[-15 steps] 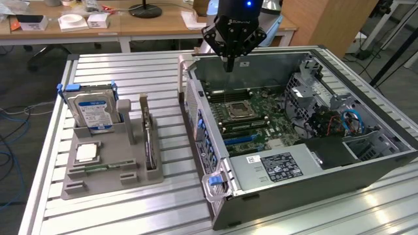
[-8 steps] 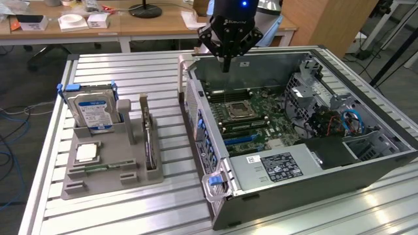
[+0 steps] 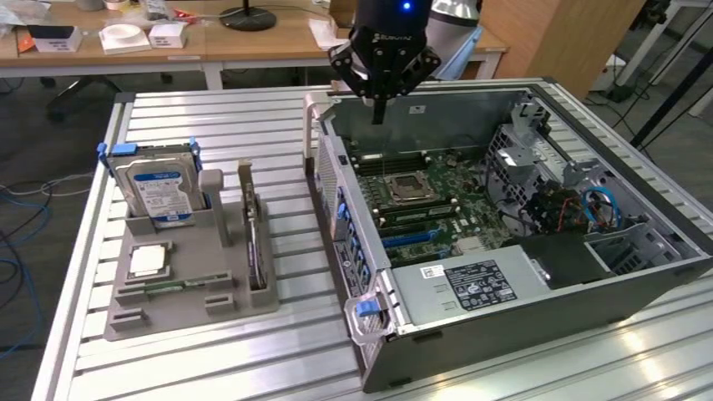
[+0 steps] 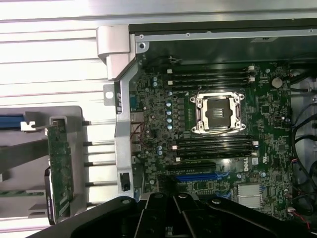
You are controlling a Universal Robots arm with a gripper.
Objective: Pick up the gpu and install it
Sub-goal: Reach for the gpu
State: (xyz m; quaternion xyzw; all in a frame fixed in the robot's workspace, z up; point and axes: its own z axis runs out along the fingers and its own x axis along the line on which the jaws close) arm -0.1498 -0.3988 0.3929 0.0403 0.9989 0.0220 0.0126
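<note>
the gpu (image 3: 254, 242) stands on its long edge in a slot of the grey holder (image 3: 189, 313), on the side of the holder nearest the computer case (image 3: 502, 334). nothing is touching it. in the wrist view the gpu (image 4: 60, 168) shows its green board edge-on, with the dark cooler on the face turned away from the case.

in the same holder, towards the exterior view's left, a hard drive (image 3: 159, 190) with a blue label stands upright in its blue bracket. a square processor chip (image 3: 149, 261) lies flat in a shallow pocket nearer the camera. the holder rests on a ribbed metal table (image 3: 200, 117), just beside the case but apart from it.

the case lies on its side with the cover off, so the motherboard (image 3: 446, 196) faces up. the processor socket (image 3: 407, 190) (image 4: 218, 113) sits near the middle of the board, with dark memory slots on two sides of it. a blue card slot (image 3: 415, 238) (image 4: 195, 176) has nothing in it. a silver power supply (image 3: 468, 284) fills the near corner of the case, and blue cables (image 3: 599, 207) loop at the exterior view's right.

the gripper (image 3: 379, 115) (image 4: 171, 213) hangs pointing down over the inside of the case, well apart from the gpu. its fingers are pressed together with nothing between them.
</note>
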